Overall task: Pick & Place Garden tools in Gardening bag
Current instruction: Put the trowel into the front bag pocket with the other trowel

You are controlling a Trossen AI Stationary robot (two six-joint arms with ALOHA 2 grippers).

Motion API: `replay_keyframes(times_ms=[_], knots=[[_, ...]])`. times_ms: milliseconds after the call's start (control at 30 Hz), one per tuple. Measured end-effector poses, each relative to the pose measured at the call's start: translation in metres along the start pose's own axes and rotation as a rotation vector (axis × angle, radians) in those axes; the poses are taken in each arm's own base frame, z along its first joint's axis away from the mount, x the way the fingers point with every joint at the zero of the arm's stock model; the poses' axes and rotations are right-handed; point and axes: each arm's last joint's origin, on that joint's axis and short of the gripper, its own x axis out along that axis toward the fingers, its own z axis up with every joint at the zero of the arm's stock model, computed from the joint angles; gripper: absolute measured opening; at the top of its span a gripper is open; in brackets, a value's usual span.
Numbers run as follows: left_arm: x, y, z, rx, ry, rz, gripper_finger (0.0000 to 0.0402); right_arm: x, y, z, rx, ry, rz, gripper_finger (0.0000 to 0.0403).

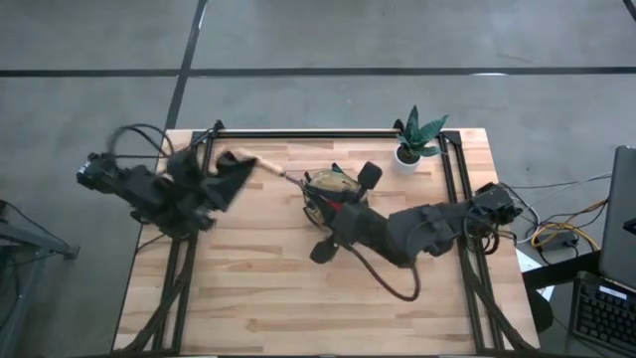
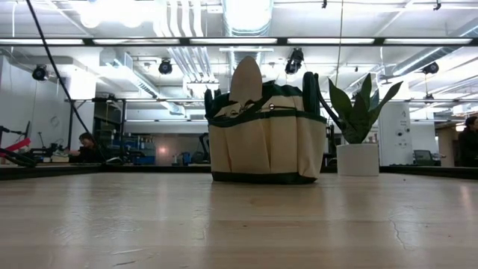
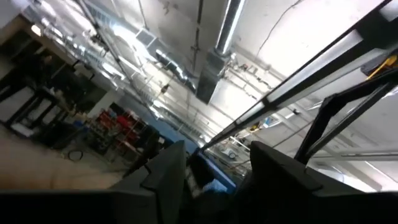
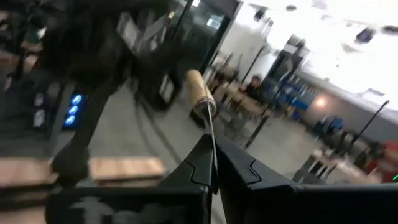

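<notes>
Right wrist view: right gripper [image 4: 213, 163] clamped on trowel [image 4: 200, 93] shaft; left gripper [image 3: 211, 171] apart, empty.

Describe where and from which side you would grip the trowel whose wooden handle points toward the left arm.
Probably take the trowel by its wooden handle, coming from the left arm's side. That thick, rounded end is free and points at the left end effector; the shut right end effector pinches the thin metal shank high above the gardening bag.
</notes>
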Motion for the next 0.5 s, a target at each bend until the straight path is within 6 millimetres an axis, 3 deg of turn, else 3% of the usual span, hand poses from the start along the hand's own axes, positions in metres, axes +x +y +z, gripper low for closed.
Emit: replay_keyframes(times_ms=[167,500], knots=[[-0.011,0.001,0.026,0.111,0.019,0.002,0.0186,-0.007,-0.004,-0.016,0.033,0.124,0.048,0.0007],[-0.024,0.008,0.043,0.214,0.099,0.038,0.0186,-0.014,-0.005,-0.054,0.115,0.397,0.205,0.0008]])
